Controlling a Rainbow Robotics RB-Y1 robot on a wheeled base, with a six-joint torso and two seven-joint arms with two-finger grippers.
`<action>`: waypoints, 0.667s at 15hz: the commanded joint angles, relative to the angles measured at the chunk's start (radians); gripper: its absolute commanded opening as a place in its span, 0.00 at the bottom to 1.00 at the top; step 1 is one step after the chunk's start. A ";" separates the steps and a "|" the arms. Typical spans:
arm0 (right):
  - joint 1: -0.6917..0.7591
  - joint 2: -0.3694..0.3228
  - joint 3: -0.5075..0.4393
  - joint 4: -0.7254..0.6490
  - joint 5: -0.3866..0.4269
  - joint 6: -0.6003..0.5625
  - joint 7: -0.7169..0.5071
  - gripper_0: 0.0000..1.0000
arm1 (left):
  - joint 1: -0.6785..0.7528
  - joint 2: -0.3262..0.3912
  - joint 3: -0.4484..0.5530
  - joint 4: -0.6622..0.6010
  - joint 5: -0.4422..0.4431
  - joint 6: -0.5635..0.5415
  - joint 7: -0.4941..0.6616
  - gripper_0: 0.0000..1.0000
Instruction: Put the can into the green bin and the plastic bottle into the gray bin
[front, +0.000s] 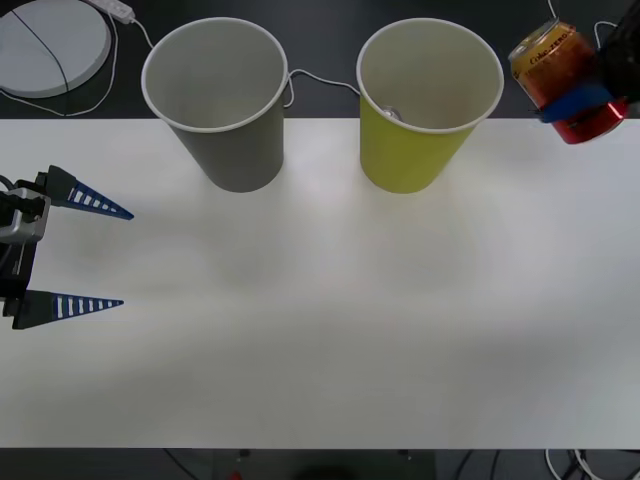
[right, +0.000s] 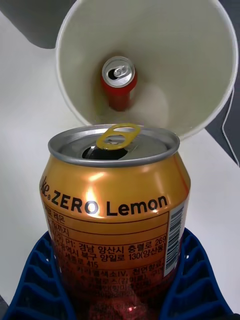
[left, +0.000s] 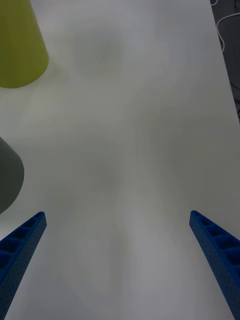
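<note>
The can (front: 562, 80) (tilted) hangs clamped in the right tool (front: 580, 100).

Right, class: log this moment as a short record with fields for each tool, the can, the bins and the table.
right tool: shut on can, raised beside green bin
left tool: open, raised well over table, holding nothing
green bin: upright, another red can standing inside
gray bin: upright on table
can: gold top, tab open, not yet in bin
</note>
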 joint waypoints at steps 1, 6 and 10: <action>-0.183 0.067 0.146 0.162 0.050 0.000 0.000 0.00 | 0.000 0.000 0.000 0.000 0.000 0.000 0.000 1.00; -0.342 0.257 0.227 0.383 0.209 0.000 0.001 0.00 | 0.000 0.000 0.000 0.000 0.000 0.000 0.000 1.00; -0.390 0.378 0.229 0.492 0.306 0.000 0.023 0.00 | 0.000 0.000 0.000 0.000 0.000 0.000 0.000 1.00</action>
